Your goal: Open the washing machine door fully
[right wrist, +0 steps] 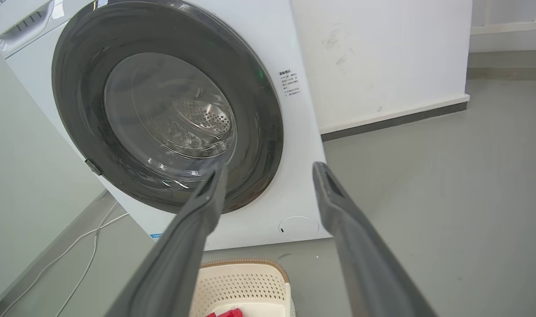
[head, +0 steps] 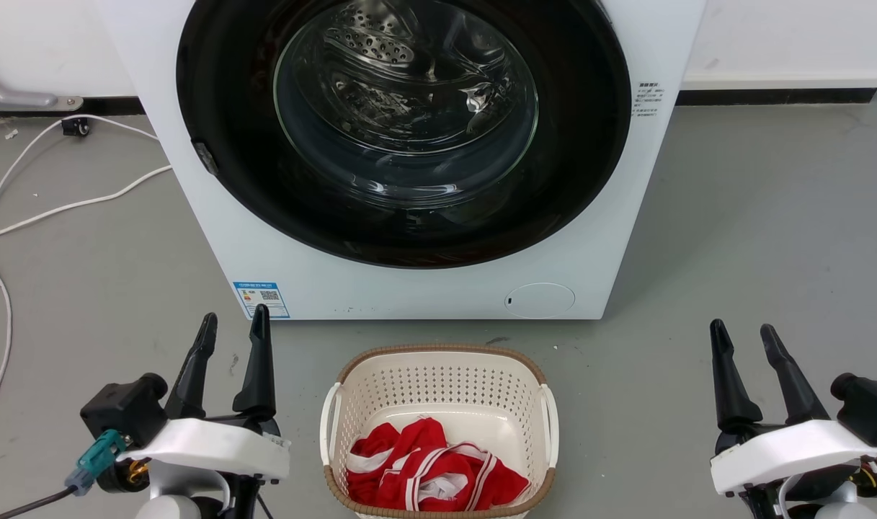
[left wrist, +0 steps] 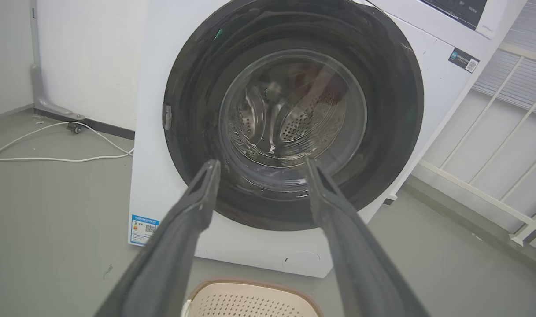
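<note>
Laundry corner, white washing machine (head: 409,292), laundry basket (head: 438,382), bare grey floor (head: 733,238)

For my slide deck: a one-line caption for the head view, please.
Open left gripper and open right gripper flank a laundry basket before the shut washing machine door.

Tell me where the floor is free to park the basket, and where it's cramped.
Free: floor right of the washing machine, and between basket and right claw. Crowded: left of the machine, where cables lie; the basket sits before the washing machine door.
</note>
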Motion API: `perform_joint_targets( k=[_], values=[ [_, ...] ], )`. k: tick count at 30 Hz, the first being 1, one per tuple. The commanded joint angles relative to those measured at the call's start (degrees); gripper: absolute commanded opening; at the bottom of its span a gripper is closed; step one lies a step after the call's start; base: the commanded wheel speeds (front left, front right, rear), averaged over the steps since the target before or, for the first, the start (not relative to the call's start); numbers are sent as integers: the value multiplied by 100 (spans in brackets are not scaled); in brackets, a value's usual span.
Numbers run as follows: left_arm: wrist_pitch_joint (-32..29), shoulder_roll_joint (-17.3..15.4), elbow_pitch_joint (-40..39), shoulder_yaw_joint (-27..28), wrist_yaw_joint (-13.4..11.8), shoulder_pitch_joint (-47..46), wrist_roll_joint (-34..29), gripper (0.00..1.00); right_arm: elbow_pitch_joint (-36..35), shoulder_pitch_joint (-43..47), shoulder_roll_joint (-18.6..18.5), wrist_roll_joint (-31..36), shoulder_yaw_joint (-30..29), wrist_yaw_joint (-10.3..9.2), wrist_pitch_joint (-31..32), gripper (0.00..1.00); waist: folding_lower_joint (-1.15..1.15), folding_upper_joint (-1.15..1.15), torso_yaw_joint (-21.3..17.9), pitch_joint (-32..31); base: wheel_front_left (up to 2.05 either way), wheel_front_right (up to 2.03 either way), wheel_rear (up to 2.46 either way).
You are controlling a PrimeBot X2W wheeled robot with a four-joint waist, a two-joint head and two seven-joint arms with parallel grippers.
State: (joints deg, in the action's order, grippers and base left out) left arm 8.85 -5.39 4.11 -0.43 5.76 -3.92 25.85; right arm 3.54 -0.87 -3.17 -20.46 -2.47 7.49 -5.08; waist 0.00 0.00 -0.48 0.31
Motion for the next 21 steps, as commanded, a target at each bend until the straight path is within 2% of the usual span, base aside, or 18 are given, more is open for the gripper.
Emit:
perform_joint_targets(
  k=[1, 21],
  values=[
    [70, -57, -73, -37, -24, -12, -185, 100, -43, -33, 13, 197, -10, 0, -22, 100, 0, 0, -1, 1, 0, 0, 0],
    [314, -122, -78, -161, -181, 113, -1133, 100, -106, 12, 24, 1210, 4, 0, -101, 100, 0, 0, 15, -11, 0, 0, 0]
  ],
)
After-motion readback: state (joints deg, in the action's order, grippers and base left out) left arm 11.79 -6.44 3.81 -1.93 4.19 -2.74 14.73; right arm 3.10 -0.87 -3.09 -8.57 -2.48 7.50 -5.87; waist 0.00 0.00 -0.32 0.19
